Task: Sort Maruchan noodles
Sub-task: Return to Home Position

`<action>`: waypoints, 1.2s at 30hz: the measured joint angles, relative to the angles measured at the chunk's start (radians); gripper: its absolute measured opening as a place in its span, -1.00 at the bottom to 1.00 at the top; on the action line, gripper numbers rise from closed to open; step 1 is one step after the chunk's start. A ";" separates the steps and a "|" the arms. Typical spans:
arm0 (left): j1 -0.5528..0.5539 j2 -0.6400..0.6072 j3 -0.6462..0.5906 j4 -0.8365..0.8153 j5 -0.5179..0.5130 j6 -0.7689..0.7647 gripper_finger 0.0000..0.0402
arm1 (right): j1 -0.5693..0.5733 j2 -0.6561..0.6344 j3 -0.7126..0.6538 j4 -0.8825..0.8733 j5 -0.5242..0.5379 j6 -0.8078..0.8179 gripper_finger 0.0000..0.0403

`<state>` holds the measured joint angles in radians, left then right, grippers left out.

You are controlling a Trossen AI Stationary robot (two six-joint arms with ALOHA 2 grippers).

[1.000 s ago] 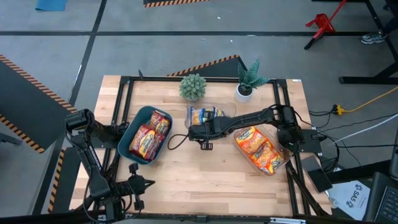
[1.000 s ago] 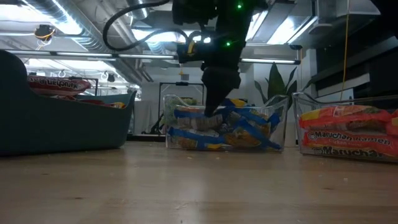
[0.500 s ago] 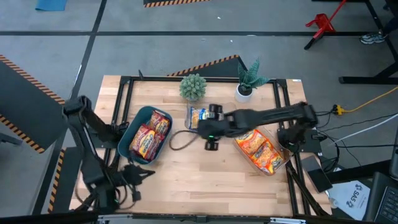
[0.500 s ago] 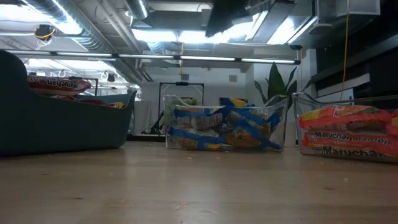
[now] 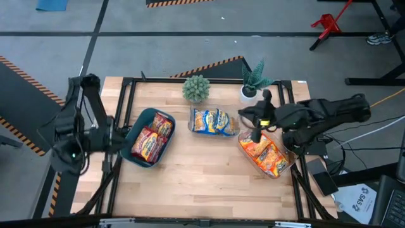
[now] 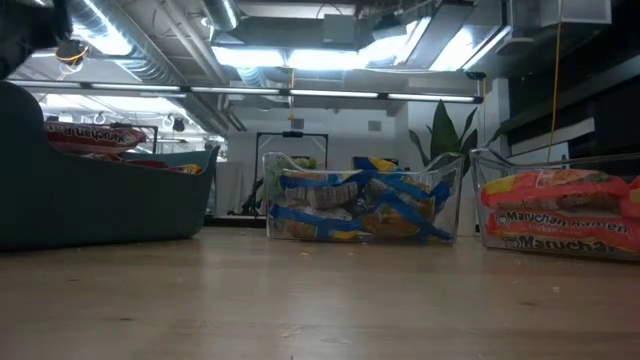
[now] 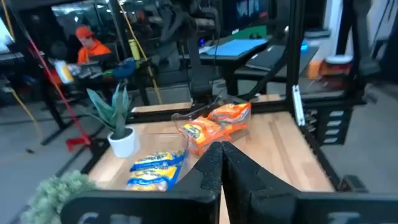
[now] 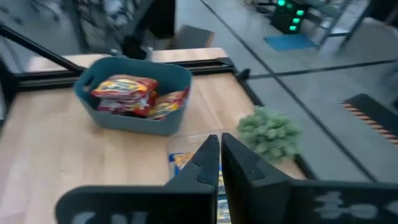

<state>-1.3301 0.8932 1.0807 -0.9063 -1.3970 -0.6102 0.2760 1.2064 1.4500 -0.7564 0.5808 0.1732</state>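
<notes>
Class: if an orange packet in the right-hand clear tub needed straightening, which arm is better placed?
Right. The right end effector hangs beside the orange packets; the left end effector is at the table's opposite edge, past the teal bin.

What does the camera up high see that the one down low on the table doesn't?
Only the high view shows the two robot arms, the left arm at the table's left edge and the right arm over its right edge, plus the grey floor around the table. Only the low view shows the ceiling lights and the room behind the table. Both show the teal bin with red packets, the blue packets in the middle, and the orange packets on the right.
</notes>
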 joint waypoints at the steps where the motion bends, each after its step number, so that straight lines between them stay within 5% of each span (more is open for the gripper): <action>1: -0.005 -0.025 -0.007 -0.021 0.000 -0.026 -1.00 | -0.002 -0.049 -0.076 0.053 -0.024 0.002 -0.97; 10: -0.044 -0.274 -0.182 -0.141 0.048 -0.294 -1.00 | -0.213 -0.422 -0.703 0.603 -0.284 0.048 -0.97; 17: -0.084 -0.479 -0.315 -0.128 0.034 -0.342 -1.00 | -0.367 -0.589 -0.930 0.687 -0.426 0.184 -0.97; 36: -0.093 -0.805 -0.728 -0.132 0.004 -0.643 -1.00 | -0.369 -0.695 -1.334 1.046 -0.362 0.261 -0.97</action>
<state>-1.4231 0.0881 0.3525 -1.0386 -1.3925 -1.2529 -0.0925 0.5110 0.1158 0.2894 0.2186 0.4347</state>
